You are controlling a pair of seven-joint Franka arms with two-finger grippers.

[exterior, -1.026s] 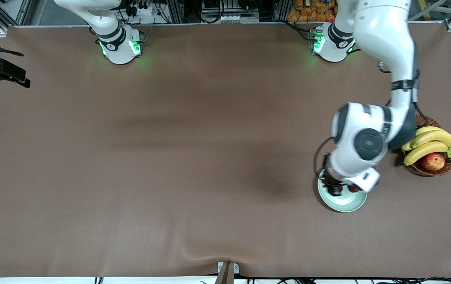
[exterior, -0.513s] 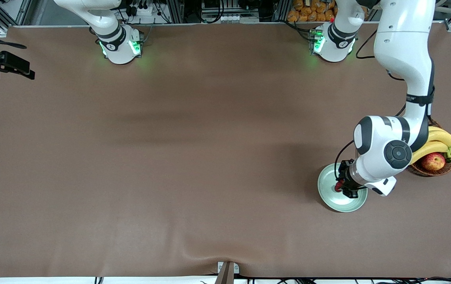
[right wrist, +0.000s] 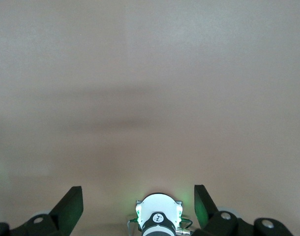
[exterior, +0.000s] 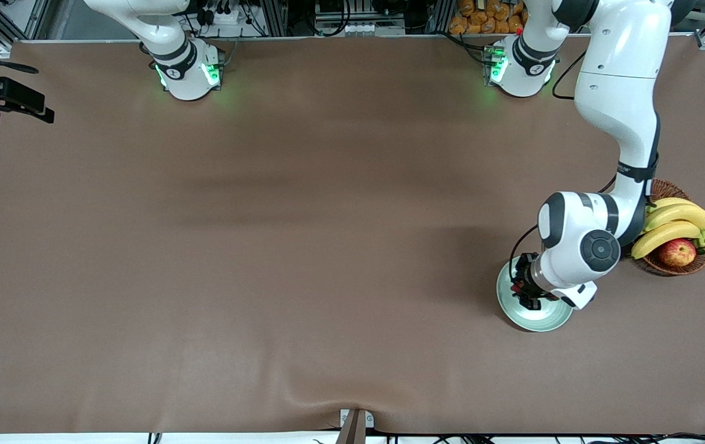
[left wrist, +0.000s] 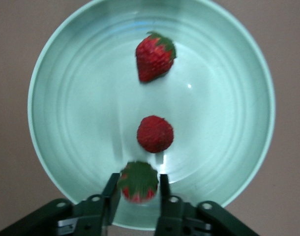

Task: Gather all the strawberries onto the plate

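Observation:
The pale mint-green plate (exterior: 540, 320) lies toward the left arm's end of the table, near the front camera. In the left wrist view the plate (left wrist: 51, 88) holds two strawberries: one with a green top (left wrist: 155, 56) and one at the middle (left wrist: 155, 133). My left gripper (exterior: 523, 290) hangs low over the plate; its fingers (left wrist: 137, 184) are opening to let go of a third strawberry (left wrist: 138, 181), leafy top up. My right gripper (exterior: 19, 105) waits at the right arm's end of the table, and the right wrist view shows it (right wrist: 137, 194) open and empty.
A brown wicker basket (exterior: 673, 266) with bananas (exterior: 673, 222) and a red-yellow apple (exterior: 677, 251) stands beside the plate, at the table's edge on the left arm's end. The left arm's elbow hangs over part of the basket.
The left arm's wrist still hangs over the plate. The left gripper has come lower over the plate and slid slightly away from the right arm's end, now letting go of the strawberry.

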